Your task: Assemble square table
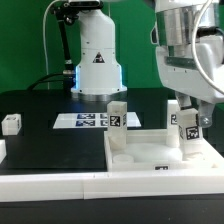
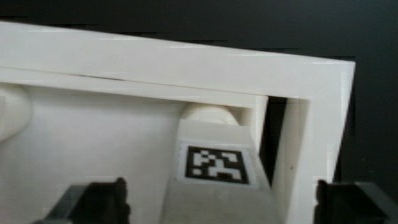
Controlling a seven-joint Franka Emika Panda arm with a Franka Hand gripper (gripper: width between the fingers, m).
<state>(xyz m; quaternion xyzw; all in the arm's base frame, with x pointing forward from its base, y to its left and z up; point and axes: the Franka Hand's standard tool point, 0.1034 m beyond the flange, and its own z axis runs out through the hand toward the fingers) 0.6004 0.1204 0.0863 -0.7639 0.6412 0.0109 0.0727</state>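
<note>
While the tool (image 2: 222, 203) is sitting wide, with both fingers (image 2: 103, 200) standing clear of the corner leg (image 2: 219, 150) and a gap showing on each side, nothing is being held. I'm reading this as either a pre-grasp or the pause between twists on a screw-in; can't tell which. The corner leg is standing upright at the corner of the slab (image 1: 150, 160) on the exterior view's right, directly under the tool, and whether it's fully seated in its socket isn't showing. A second leg (image 1: 118, 113) is standing upright at what looks like the slab's corner on the exterior view's left. A loose leg (image 1: 12, 123) is lying on the table (image 1: 40, 105) well apart to that side, and the marker board (image 1: 85, 120) is lying behind the slab. To do this step well, I'd be keeping the leg centred between the fingers, as it's roughly looking now in the wrist view, and closing on its flat faces. I'd be gripping low enough for a square hold without touching the slab, and holding the wrist axis in line with the leg so a twist isn't prying it sideways. Also watching the white wall (image 2: 311, 130) running just beside the leg, since one finger is looking short of room there.
</note>
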